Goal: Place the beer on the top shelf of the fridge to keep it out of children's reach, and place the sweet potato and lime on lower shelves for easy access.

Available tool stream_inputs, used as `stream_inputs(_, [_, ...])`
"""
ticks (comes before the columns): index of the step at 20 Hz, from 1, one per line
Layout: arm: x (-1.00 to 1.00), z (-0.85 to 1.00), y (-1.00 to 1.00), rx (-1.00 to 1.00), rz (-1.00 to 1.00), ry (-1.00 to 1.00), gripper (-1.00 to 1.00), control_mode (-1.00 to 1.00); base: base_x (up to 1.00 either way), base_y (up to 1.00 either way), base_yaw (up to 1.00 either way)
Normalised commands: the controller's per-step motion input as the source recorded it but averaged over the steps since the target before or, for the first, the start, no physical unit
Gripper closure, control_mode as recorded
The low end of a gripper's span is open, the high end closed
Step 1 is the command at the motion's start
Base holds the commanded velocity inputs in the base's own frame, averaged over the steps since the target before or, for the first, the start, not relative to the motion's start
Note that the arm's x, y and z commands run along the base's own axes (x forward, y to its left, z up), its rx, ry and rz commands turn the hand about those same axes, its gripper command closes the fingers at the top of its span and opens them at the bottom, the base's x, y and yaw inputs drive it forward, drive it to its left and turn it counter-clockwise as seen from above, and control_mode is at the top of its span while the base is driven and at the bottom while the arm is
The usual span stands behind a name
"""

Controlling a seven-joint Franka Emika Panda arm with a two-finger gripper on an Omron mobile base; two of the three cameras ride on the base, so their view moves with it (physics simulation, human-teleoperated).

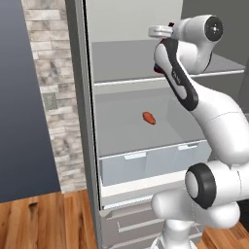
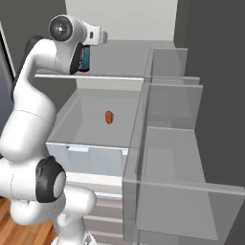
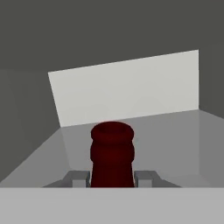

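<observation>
Beer is clamped at the neck by the pincer over the top shelf; it should be lowered upright, set flat, then released.

The sweet potato lies alone on the fridge's lower shelf.

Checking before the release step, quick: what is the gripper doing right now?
Gripper: closed on the beer, held over the top shelf.
</observation>
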Motion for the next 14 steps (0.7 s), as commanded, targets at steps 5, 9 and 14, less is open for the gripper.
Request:
stream_inputs(5, [0.49, -0.22, 0.0, -0.04, 0.0, -0.01, 1.0, -1.0, 0.0, 0.0, 0.0])
stream_inputs(9, [0.47, -0.14, 0.0, -0.02, 0.0, -0.04, 1.0, -1.0, 0.0, 0.0, 0.0])
stream_inputs(14, [0.35, -0.01, 0.01, -0.03, 0.0, -0.12, 1.0, -1.0, 0.0, 0.0, 0.0])
